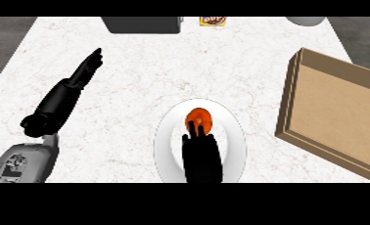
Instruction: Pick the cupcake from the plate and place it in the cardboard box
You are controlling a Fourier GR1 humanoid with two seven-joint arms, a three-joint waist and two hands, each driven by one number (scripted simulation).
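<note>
While the cupcake (200,116) rests on the plate (168,136), the right hand (201,153) overlaps it.

**A:** How was the light?

**B:** Bright and even. The pale counter (145,87) read near white from the left of the frame through its centre, and the light seemed to fall from overhead.

**A:** Any shadows?

**B:** Only soft ones. The plate (168,138) went grey along its left and lower rim. The cardboard box (325,106) at right had a darker left wall beside its flat tan floor.

**A:** Glare?

**B:** A faint grey sheen ran along the left hand (76,79). The right hand (201,155), lower centre, was one black mass. The cupcake (198,119) glowed orange with a darker middle.

**A:** Distortion?

**B:** The round plate looked stretched top to bottom.
</note>
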